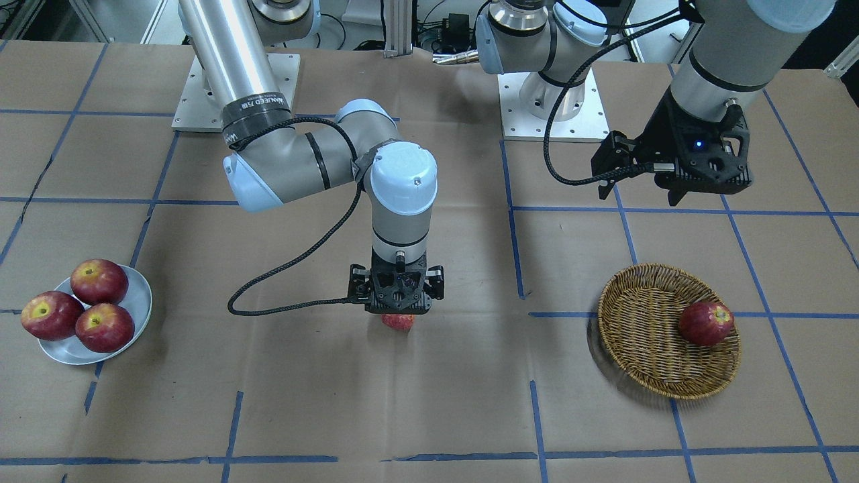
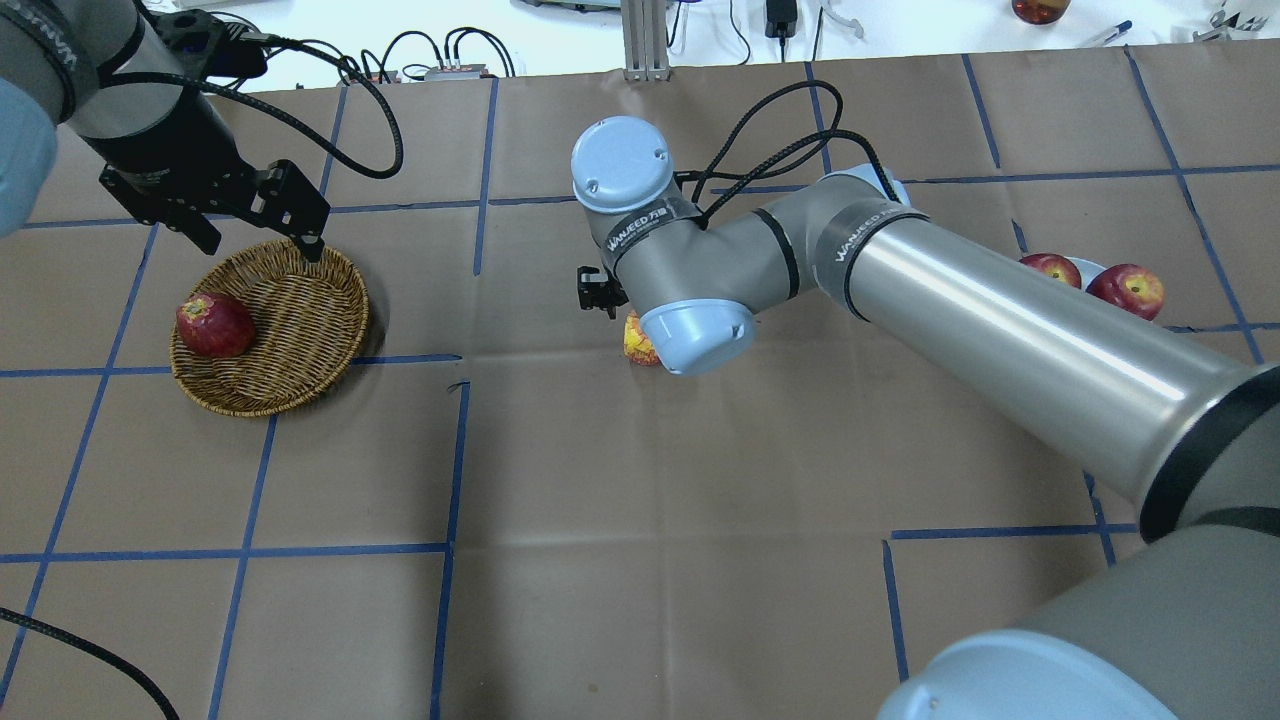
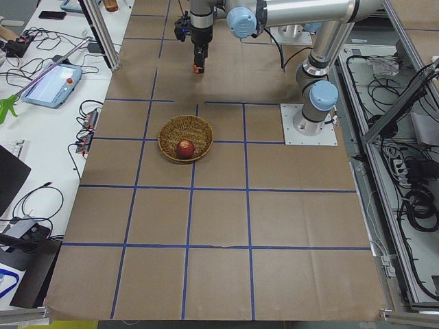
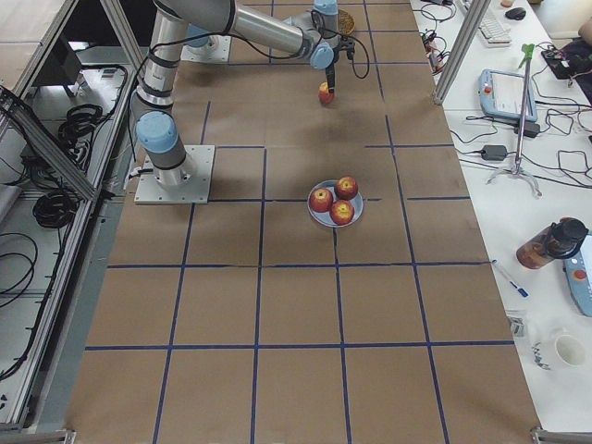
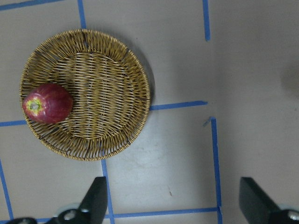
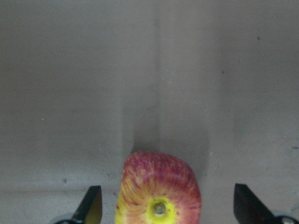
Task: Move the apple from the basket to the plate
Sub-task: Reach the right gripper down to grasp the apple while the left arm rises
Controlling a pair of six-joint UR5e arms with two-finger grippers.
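- Right gripper (image 6: 167, 205): points straight down at mid-tabletop (image 1: 429, 402). Jaws released, set wide to either side of the apple (image 1: 398, 321), with a gap on both sides.
- Apple: pinkish-red with yellow patches, stem hollow facing the wrist camera. It appears to rest on the brown paper between the basket (image 1: 644, 349) and the plate (image 1: 137, 295), well apart from both.
- Left gripper (image 5: 174, 203): raised above the tabletop near the basket's robot-side rim. Jaws released, grasping nothing.
- Basket: on the robot's left, holding one darker red apple (image 1: 705, 323) against its rim.
- Plate: on the robot's right, carrying three red apples (image 1: 99, 282) grouped and touching.
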